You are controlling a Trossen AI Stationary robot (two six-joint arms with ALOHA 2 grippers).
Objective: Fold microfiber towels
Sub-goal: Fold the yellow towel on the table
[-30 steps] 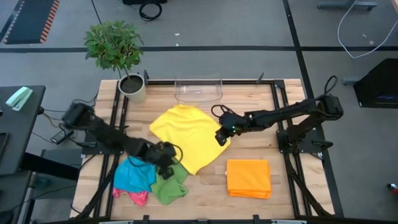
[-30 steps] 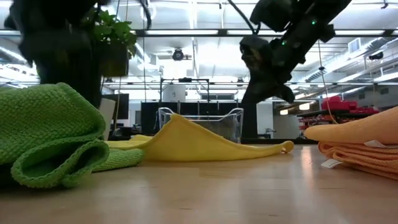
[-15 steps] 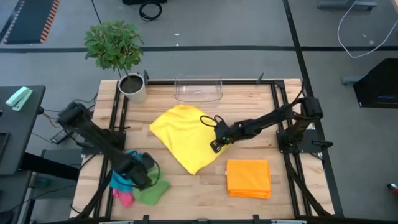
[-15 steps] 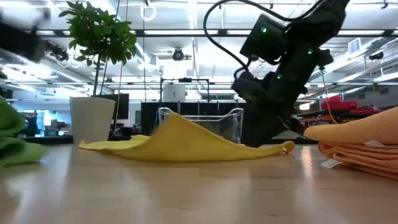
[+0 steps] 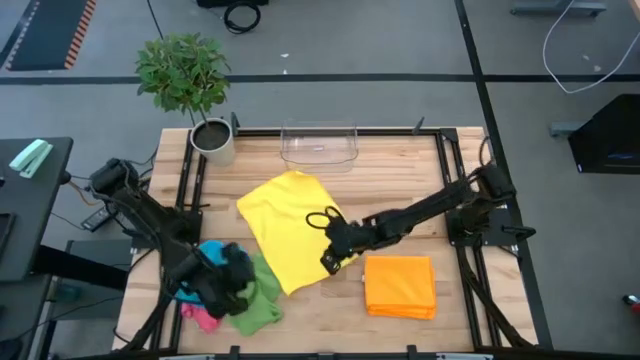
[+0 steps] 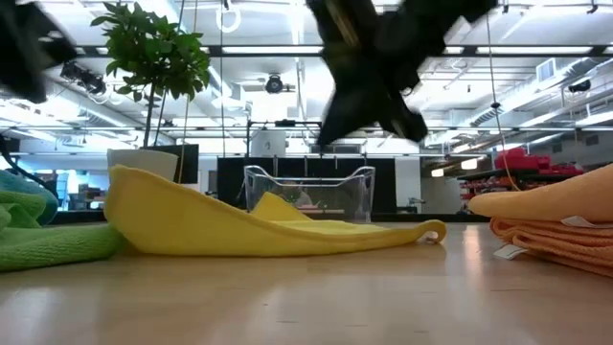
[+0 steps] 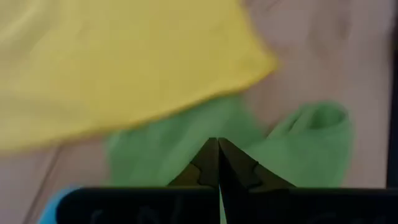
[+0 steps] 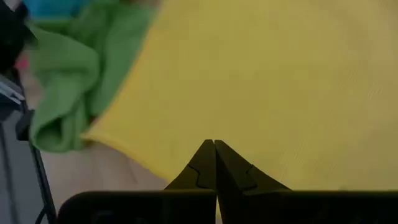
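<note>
A yellow towel (image 5: 285,225) lies spread at the table's middle, and its near left edge overlaps a crumpled green towel (image 5: 258,300). A blue towel (image 5: 207,252) and a pink one (image 5: 200,318) lie bunched just left of the green one. My left gripper (image 5: 240,290) is shut over this pile, with its tips above the green towel (image 7: 292,143). My right gripper (image 5: 327,262) is shut at the yellow towel's near right edge (image 8: 280,93). An orange towel stack (image 5: 400,285) lies folded at the near right. My left gripper has its shut tips (image 7: 217,146) over the green towel, slanting down from the table's left. I cannot tell whether they touch it. My right gripper slants down from the table's right, its shut tips (image 8: 214,149) over the yellow cloth near its edge. I cannot tell whether they touch it.
A clear plastic bin (image 5: 320,143) stands at the far edge. A potted plant (image 5: 212,140) stands at the far left corner. Bare wood (image 5: 330,310) shows between the green towel and the orange stack.
My right gripper has gone toward the table's near left along the yellow towel. The towel's right corner has drawn in and its left part now humps up. My left gripper has moved toward the left edge and risen. The green towel has slid left against the blue and pink ones.
</note>
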